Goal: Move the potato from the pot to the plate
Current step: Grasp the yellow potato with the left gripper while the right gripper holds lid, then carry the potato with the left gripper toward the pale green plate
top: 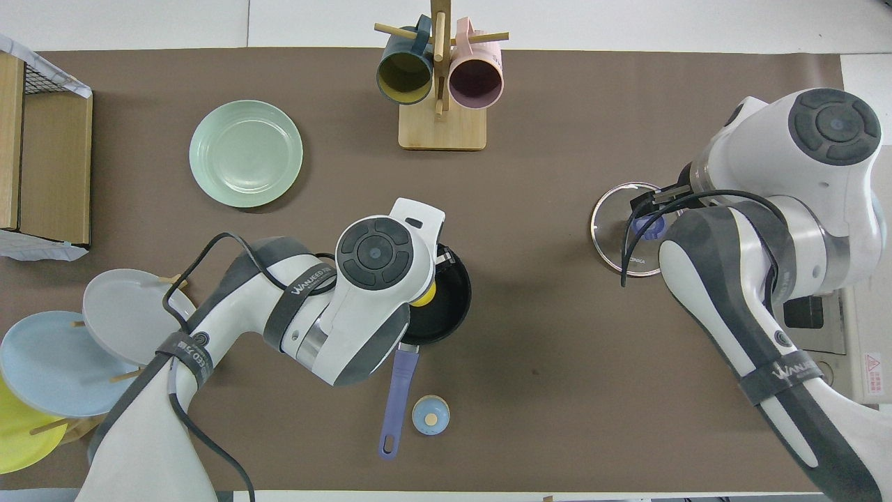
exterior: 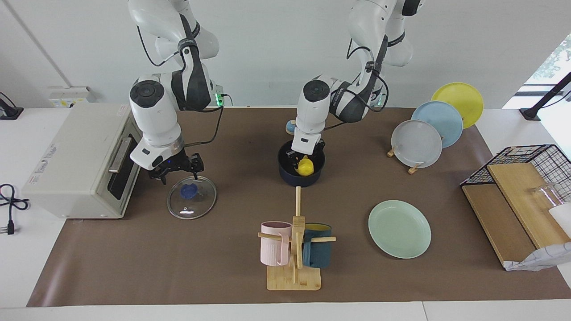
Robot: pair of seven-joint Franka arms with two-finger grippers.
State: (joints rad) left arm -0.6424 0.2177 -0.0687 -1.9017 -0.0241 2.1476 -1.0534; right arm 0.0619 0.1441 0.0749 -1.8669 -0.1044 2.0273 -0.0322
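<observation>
The dark blue pot (exterior: 290, 176) stands mid-table, its long handle (top: 397, 390) pointing toward the robots. The yellow potato (exterior: 305, 166) is at the pot's mouth, and part of it shows under the wrist in the overhead view (top: 424, 298). My left gripper (exterior: 304, 161) reaches down into the pot and is shut on the potato. The mint-green plate (exterior: 399, 228) lies empty, farther from the robots than the pot, toward the left arm's end (top: 245, 153). My right gripper (exterior: 176, 171) is open and empty, a little above the glass lid (exterior: 192, 198).
A toaster oven (exterior: 80, 160) stands at the right arm's end. A mug rack (exterior: 294, 249) with a pink and a dark blue mug is farther out than the pot. A plate rack (exterior: 417, 142), a wire basket (exterior: 522, 178) and a small blue knob (top: 431, 415) also stand here.
</observation>
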